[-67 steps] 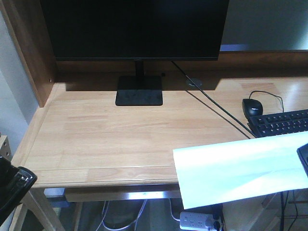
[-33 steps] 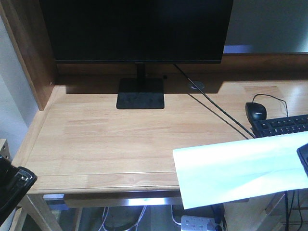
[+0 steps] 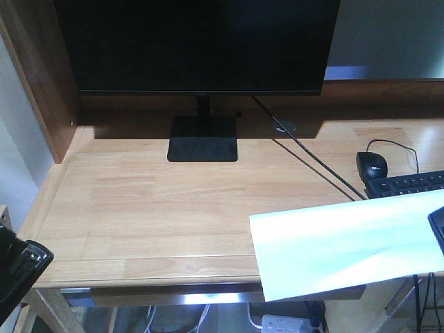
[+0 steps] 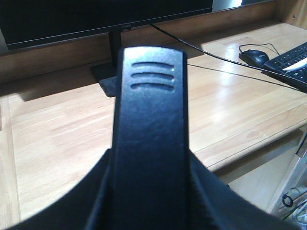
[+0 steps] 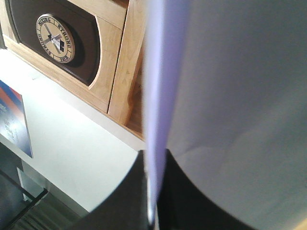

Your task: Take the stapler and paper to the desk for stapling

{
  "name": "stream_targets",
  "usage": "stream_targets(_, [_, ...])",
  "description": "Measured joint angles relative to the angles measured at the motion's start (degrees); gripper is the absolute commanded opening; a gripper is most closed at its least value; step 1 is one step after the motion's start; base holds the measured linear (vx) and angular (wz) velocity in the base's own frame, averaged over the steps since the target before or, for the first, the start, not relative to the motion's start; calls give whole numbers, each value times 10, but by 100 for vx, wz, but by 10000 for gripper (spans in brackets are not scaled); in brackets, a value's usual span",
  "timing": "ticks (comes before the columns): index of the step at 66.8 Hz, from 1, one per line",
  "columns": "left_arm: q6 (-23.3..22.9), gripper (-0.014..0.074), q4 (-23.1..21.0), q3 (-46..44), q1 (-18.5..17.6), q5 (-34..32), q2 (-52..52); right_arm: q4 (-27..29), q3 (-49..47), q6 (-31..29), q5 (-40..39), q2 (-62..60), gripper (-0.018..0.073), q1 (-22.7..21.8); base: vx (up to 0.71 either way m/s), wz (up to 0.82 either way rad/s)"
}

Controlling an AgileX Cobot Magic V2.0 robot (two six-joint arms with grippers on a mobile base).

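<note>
The black stapler [image 4: 149, 110] fills the middle of the left wrist view, pointing at the desk [image 4: 57, 129]. My left gripper [image 4: 149, 191] is shut on its sides. In the front view, stapler and gripper [image 3: 17, 267] show as a dark mass at the bottom left, just off the desk's [image 3: 159, 201] front corner. The white paper [image 3: 340, 243] hangs in the air over the desk's front right edge, held at its right end by my right gripper [image 3: 438, 232]. In the right wrist view the paper [image 5: 230, 96] runs edge-on, with my right gripper [image 5: 152, 191] shut on it.
A black monitor [image 3: 198, 41] on a square stand [image 3: 202, 139] sits at the desk's back. A mouse [image 3: 372, 165], a keyboard [image 3: 409, 184] and a black cable [image 3: 305, 156] lie at the right. A wooden side panel [image 3: 41, 76] rises at the left. A power strip [image 3: 288, 324] lies underneath.
The view has moved slightly closer to the desk: monitor, mouse and keyboard sit lower and larger. Paper and stapler stay held in the same places in the frame.
</note>
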Motion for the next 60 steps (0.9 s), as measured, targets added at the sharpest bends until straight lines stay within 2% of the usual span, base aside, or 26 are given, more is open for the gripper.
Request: stream_targets(60, [0, -7, 0, 0, 0, 0, 0, 0, 0, 0, 0, 0, -6, 0, 2, 0])
